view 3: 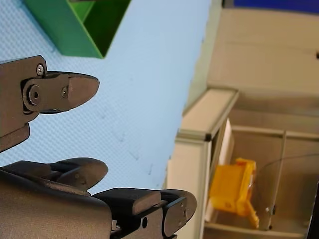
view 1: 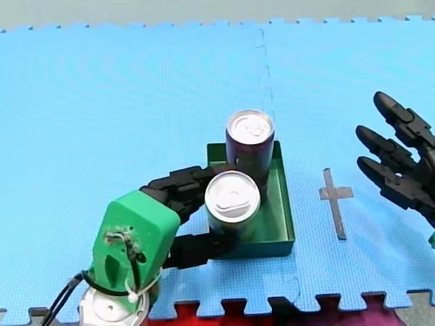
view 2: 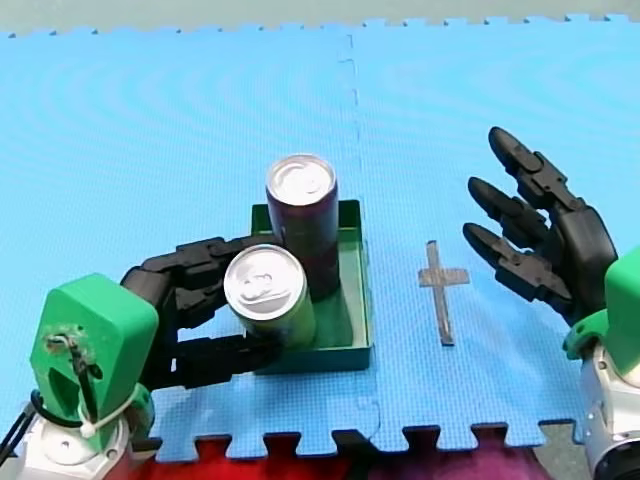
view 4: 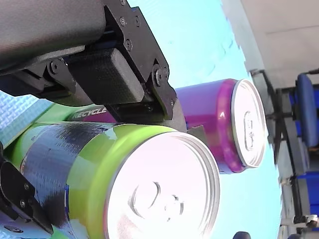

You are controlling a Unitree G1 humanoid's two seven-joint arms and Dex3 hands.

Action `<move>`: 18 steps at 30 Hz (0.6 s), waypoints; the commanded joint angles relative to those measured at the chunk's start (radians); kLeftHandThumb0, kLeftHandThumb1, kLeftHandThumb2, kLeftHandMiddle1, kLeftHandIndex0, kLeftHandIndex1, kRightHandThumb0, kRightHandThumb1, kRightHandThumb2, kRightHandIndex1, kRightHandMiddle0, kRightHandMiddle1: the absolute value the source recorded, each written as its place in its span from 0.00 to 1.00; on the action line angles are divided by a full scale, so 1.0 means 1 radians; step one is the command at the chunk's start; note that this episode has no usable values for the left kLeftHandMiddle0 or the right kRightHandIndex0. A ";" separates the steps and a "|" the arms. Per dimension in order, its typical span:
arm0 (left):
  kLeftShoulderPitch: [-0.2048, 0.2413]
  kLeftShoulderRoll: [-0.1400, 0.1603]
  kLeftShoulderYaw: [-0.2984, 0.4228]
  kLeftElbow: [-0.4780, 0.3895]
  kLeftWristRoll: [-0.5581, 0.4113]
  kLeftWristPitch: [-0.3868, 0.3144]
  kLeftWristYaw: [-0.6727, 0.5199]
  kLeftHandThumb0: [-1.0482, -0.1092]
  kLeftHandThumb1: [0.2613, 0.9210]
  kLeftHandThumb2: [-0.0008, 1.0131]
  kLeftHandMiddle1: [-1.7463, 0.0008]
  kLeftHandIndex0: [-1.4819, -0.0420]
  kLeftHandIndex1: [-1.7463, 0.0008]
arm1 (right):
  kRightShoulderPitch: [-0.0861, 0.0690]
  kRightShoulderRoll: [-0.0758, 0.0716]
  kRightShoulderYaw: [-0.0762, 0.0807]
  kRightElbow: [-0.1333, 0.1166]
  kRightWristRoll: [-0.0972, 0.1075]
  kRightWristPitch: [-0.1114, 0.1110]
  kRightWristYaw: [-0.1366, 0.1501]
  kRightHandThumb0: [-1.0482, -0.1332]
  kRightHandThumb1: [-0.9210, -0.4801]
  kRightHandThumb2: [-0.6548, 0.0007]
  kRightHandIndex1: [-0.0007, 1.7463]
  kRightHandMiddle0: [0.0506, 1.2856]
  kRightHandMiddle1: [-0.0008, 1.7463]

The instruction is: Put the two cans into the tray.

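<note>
The robot's left hand [view 2: 185, 300] wraps its fingers around a green can [view 2: 270, 295] at the near end of the green tray [view 2: 353, 300], just in front of an upright purple can [view 2: 303, 215] standing inside it. The right hand [view 2: 530, 240], empty, hovers over the blue foam surface [view 2: 150, 130] beside a grey tape cross [view 2: 440, 290].

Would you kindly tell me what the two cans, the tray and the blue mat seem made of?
Green can, in the left hand, and purple can: probably aluminium, shiny silver lids, pull tabs. Tray: smooth green walls, plastic or painted metal. Mat: foam-like, textured, interlocking toothed edges. Right hand: open, beside tray.
</note>
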 commanded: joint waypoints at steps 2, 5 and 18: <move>-0.014 0.004 0.011 -0.012 -0.013 0.012 -0.006 0.73 0.77 0.00 1.00 0.15 1.00 | -0.004 -0.002 -0.003 0.006 0.004 0.000 0.000 0.00 0.00 0.63 0.00 0.19 0.00; -0.019 0.002 0.016 -0.019 -0.017 0.034 -0.005 0.73 0.77 0.00 1.00 0.15 1.00 | -0.005 -0.001 -0.004 0.013 0.003 -0.004 0.000 0.00 0.00 0.64 0.00 0.19 0.00; -0.062 0.015 0.018 -0.048 0.009 0.174 0.011 0.71 0.77 0.00 1.00 0.15 1.00 | -0.012 0.004 -0.007 0.035 0.001 -0.026 0.002 0.00 0.00 0.64 0.00 0.19 0.00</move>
